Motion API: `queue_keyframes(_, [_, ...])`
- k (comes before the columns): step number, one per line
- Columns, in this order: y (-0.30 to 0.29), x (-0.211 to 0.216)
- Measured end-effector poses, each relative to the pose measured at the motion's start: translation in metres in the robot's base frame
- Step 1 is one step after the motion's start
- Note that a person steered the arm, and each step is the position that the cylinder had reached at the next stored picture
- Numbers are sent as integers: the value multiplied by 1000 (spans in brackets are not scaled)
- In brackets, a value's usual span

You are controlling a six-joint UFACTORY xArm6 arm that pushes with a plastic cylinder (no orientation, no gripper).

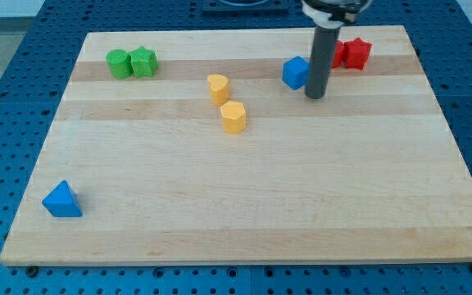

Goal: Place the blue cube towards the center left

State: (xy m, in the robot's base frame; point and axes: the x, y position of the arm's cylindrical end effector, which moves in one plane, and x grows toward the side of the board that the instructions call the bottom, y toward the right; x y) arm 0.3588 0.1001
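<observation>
Near the view's top, right of centre, the small blue cube (296, 72) sits on the pale wooden counter (244, 213), and my tip (315, 96), the lower end of the straight dark rod, rests just beside the cube's right face, close enough that I cannot tell whether they touch. That side suits the task: a push from there should send the cube leftward, toward the centre left. No gripper is fitted, so there is nothing to open or close; the rod only shoves. Behind the rod lie red blocks (352, 53), one star-like. Two yellow blocks (227, 103) stand between the cube and the left side, so a straight push may clip them. A green pair (132, 62) sits at top left, touching, and a blue triangular block (62, 200) lies at bottom left, well apart.
</observation>
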Motion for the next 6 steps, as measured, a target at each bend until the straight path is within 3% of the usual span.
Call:
queue_keyframes(5, [-9, -30])
queue_keyframes(6, [18, -28])
